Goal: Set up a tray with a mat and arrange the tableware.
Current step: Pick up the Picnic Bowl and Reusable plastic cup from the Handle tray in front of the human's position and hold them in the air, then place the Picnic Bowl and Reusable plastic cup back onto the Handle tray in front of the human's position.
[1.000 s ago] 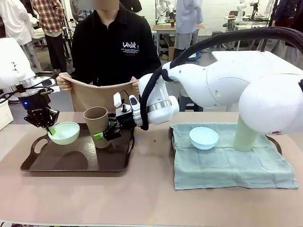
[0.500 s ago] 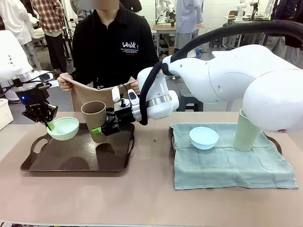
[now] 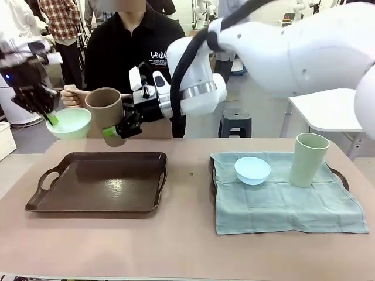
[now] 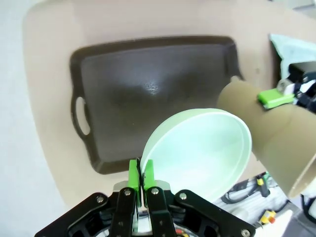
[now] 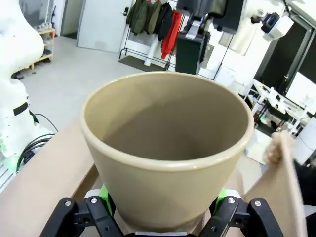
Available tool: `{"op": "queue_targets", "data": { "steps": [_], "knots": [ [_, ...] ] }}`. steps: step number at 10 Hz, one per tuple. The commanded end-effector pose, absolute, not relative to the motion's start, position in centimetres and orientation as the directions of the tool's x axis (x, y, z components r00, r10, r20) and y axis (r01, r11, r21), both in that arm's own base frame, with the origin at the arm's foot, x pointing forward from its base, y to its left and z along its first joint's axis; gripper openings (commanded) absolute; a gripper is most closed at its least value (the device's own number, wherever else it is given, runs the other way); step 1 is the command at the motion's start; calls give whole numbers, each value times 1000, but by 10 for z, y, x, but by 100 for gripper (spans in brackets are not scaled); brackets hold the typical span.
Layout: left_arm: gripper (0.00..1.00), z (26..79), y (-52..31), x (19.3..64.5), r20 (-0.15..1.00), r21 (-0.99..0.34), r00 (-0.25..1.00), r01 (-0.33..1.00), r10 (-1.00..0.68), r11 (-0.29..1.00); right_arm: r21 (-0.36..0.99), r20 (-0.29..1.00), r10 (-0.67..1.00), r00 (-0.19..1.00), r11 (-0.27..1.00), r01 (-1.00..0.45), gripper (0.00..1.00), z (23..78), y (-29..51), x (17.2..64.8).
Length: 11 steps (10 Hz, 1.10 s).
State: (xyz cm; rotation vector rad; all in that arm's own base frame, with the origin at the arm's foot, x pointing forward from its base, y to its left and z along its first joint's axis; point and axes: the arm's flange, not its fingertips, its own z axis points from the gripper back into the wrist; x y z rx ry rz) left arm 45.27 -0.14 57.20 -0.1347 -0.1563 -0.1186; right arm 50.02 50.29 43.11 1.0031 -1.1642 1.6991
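Note:
Above and behind the dark brown tray's (image 3: 99, 184) far left corner, my left gripper (image 3: 51, 119) is shut on the rim of the mint green bowl (image 3: 71, 123). In the left wrist view its fingers (image 4: 140, 174) pinch the bowl (image 4: 197, 148) high over the bare tray (image 4: 153, 89). My right gripper (image 3: 120, 130) is shut on the tan tumbler (image 3: 105, 108), held upright in the air beside the bowl. The right wrist view shows the tumbler (image 5: 168, 143) between the green pads (image 5: 104, 195). A person's hand (image 3: 69, 95) behind holds a tan mat (image 5: 284, 192).
On the right, a green cloth (image 3: 287, 202) covers a second tray (image 3: 340, 175). On that cloth stand a light blue bowl (image 3: 252, 170) and a pale green tumbler (image 3: 307, 159). The person stands at the table's far side, behind the left tray.
Both arms have risen, lifting the mint green bowl and the tan tumbler off the dark tray. The tray is now bare. The right arm no longer covers the pale green tumbler.

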Motion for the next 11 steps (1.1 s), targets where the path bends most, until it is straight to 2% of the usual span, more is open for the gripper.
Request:
{"op": "queue_targets", "data": {
  "steps": [1,2,11],
  "knots": [
    [0,579,8,449,182,-131,979,120,-95,984,-316,906,233,-353,-182,-931,0,442,482,472],
    [0,572,-1,453,163,-124,981,128,-107,984,-296,921,188,-341,-231,-927,0,431,503,500],
    [0,572,-1,453,163,-124,981,128,-107,984,-296,921,188,-341,-231,-927,0,431,503,500]
  ]
}}
